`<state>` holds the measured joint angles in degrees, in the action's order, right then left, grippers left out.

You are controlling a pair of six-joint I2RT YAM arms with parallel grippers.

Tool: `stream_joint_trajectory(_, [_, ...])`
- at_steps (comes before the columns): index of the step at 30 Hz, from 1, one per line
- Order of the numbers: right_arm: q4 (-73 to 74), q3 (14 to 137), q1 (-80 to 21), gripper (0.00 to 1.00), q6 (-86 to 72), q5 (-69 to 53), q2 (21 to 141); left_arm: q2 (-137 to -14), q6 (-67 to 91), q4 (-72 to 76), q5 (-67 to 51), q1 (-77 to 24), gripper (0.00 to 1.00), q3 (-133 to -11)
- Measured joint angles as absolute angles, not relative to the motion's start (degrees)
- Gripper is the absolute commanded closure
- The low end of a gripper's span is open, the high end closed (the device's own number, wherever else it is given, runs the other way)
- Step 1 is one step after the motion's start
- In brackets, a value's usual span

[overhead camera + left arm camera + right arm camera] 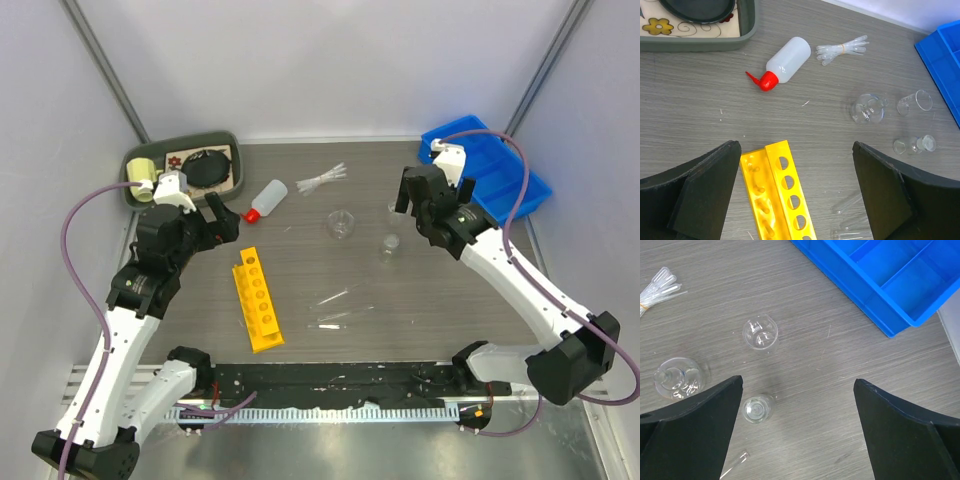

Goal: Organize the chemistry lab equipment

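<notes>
Chemistry lab equipment lies loose on the grey wood-grain table (440,300). The left gripper (795,150) and right gripper (798,382) are both empty, jaws spread wide. Nearest is one long yellow plastic rack with holes (258,300), likely rigid and light; grasp it across the narrow width. Beside it lie thin clear tubes (330,310), count unclear, probably fragile and prone to roll. Farther off are three small clear glass vessels (341,224), likely slippery; pinch gently. Farthest are one toppled white squeeze bottle with red cap (267,198), probably soft-walled, and one banded bundle of clear pipettes (322,181).

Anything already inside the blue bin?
Nothing shows in the blue bin's visible compartments. From above, the right arm covers part of it; the right wrist view cuts off its far side.
</notes>
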<state>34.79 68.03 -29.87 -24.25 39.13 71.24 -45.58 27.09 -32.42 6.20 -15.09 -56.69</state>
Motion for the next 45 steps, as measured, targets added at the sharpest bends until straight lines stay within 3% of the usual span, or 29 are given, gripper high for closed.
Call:
stream_joint_trajectory(7, [39.22, 72.69, -33.43, 0.02, -25.17, 41.28, 73.69, -45.69, 27.09, -32.49, 7.03, -15.07, 0.0, -56.69])
stream_joint_trajectory(16, [36.62, 69.95, -47.97, 0.0, -23.97, 22.76, 73.21, -46.7, 27.09, -33.69, 9.96, -15.07, 0.0, -56.69])
stream_joint_trajectory(21, [36.82, 78.04, -62.65, 0.0, -24.47, 23.14, 87.31, -47.37, 27.79, -35.24, 14.22, -15.09, 0.0, -56.9])
stream_joint_trajectory(27, [36.18, 85.32, -72.99, 0.0, -25.67, 25.17, 102.63, -50.04, 28.62, -38.04, 20.45, -15.07, 0.0, -57.63])
stream_joint_trajectory(45, [32.95, 91.7, -74.94, 0.0, -30.24, 25.36, 110.98, -48.58, 29.58, -38.65, 23.0, -15.07, 0.0, -57.69])
